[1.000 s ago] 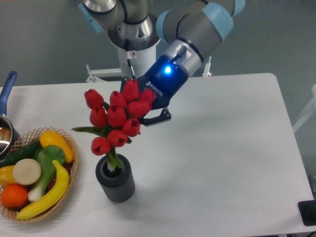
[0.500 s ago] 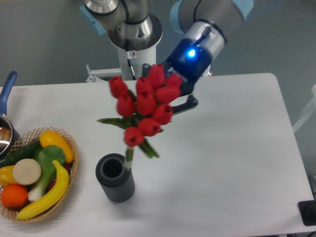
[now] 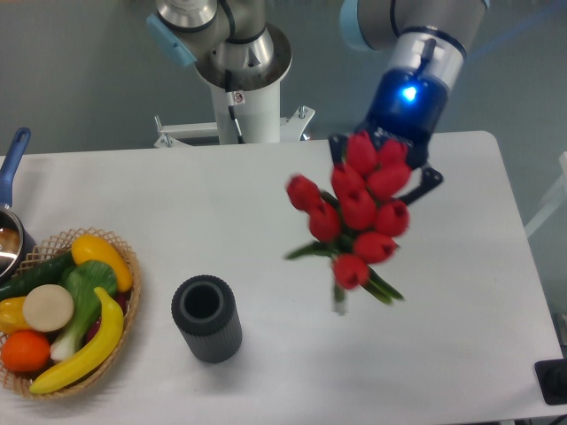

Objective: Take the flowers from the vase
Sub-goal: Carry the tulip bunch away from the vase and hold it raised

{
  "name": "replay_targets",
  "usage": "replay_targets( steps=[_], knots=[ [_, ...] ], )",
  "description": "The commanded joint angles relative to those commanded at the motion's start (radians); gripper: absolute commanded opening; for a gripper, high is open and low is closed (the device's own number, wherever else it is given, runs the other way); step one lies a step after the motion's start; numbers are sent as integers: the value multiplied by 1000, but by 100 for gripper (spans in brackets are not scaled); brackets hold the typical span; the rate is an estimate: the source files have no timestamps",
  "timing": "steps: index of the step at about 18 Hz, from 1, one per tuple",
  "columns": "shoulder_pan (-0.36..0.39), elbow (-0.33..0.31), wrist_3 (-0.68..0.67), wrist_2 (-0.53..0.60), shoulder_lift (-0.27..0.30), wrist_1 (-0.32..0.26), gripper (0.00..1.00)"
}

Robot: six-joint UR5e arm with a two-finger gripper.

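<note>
While the flowers [image 3: 359, 211] hang clear of the desk [image 3: 266, 212], gripper [image 3: 390, 168] jaws apparently clamped on them, mostly hidden, vase [image 3: 206, 318] well apart, basket [image 3: 124, 292] beyond.

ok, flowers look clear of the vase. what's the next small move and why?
Probably hold the grip and slow to a stop. The flowers hang in the air from the gripper, well to the right of the vase, whose mouth is empty. The stems are out, so the pick looks done; the blurred bunch suggests it is swinging.
</note>
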Motion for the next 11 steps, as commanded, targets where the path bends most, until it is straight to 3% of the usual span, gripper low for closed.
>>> replay_targets(
  steps=[3, 6, 11],
  knots=[
    [0, -31, 34, 213, 12, -2, 0],
    [-6, -32, 43, 289, -3, -15, 0],
    [-8, -58, 114, 497, -35, -92, 2]
  ],
)
